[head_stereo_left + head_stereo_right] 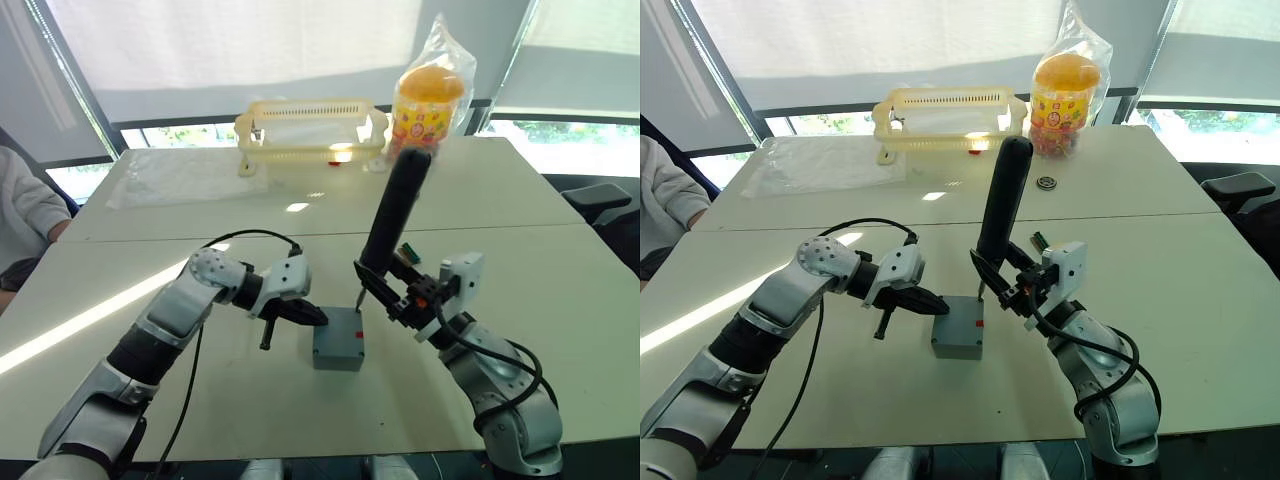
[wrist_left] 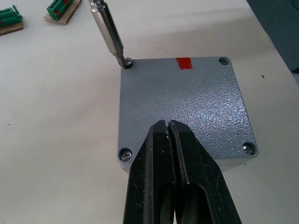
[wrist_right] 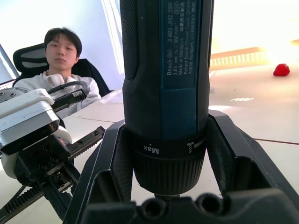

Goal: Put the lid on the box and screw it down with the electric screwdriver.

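The blue-grey lid (image 2: 187, 102) lies on the box (image 1: 338, 350) near the table's front, with screws showing in its corners and a red mark at one edge. My left gripper (image 2: 168, 125) is shut, its tips over the left part of the lid. My right gripper (image 1: 385, 285) is shut on the electric screwdriver (image 1: 395, 215), held nearly upright to the right of the box. Its metal bit (image 2: 108, 32) stands tilted on a corner screw (image 2: 127, 61). In the right wrist view the black fingers (image 3: 112, 154) clamp the screwdriver's body (image 3: 168, 70).
A yellow basket (image 1: 310, 125) and a bagged snack jar (image 1: 430, 100) stand at the table's far side, a clear plastic sheet (image 1: 180, 175) to their left. Two green connector blocks (image 2: 9, 18) lie beyond the box. A person (image 1: 20, 215) sits at the left.
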You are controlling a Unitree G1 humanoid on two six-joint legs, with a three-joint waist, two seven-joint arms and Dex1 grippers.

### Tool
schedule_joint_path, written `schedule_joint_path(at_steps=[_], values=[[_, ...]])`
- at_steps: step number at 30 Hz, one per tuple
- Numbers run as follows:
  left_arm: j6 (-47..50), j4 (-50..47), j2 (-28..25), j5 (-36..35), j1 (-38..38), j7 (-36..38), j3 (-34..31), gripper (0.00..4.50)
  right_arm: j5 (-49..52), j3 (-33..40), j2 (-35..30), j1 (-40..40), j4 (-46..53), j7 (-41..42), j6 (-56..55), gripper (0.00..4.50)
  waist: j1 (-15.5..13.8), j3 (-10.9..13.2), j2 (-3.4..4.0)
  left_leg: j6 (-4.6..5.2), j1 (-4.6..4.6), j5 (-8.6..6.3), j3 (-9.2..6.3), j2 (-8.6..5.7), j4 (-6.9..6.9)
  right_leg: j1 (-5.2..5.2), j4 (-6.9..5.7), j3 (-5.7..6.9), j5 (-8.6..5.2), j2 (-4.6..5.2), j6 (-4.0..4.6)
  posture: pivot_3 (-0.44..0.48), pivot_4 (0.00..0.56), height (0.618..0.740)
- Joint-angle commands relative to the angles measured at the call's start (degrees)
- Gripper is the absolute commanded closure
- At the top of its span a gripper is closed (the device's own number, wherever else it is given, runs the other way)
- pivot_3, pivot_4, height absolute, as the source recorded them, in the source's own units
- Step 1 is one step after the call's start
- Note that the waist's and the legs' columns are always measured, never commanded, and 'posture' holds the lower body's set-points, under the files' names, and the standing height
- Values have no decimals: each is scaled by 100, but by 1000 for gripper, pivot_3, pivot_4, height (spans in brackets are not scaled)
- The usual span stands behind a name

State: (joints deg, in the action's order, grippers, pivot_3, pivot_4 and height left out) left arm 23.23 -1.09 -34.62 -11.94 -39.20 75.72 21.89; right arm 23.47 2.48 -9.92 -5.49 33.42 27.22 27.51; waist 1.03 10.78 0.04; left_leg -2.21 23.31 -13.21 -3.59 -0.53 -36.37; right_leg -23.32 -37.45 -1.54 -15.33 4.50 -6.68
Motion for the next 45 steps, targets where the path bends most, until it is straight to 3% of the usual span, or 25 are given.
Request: schedule_joint_path(at_steps=[1,13,45], values=[[18,106,-17,178,84,13,163,4500,237,66,-1,-115,327,-89,-194,2681,0,0,0,0,0,0,0,0,0,0,0,0,0,0,0,0,150,740],[-33,144,16,202,97,6,185,4500,620,59,-197,22,638,-359,-58,2681,-9,-1,-2,0,0,0,-1,0,0,1,0,0,0,0,0,0,150,740],[5,147,-21,219,70,-27,150,4500,417,-152,-288,69,204,-355,-441,2681,-9,-2,-4,0,0,0,-1,0,-1,3,3,1,0,0,1,0,150,740]])
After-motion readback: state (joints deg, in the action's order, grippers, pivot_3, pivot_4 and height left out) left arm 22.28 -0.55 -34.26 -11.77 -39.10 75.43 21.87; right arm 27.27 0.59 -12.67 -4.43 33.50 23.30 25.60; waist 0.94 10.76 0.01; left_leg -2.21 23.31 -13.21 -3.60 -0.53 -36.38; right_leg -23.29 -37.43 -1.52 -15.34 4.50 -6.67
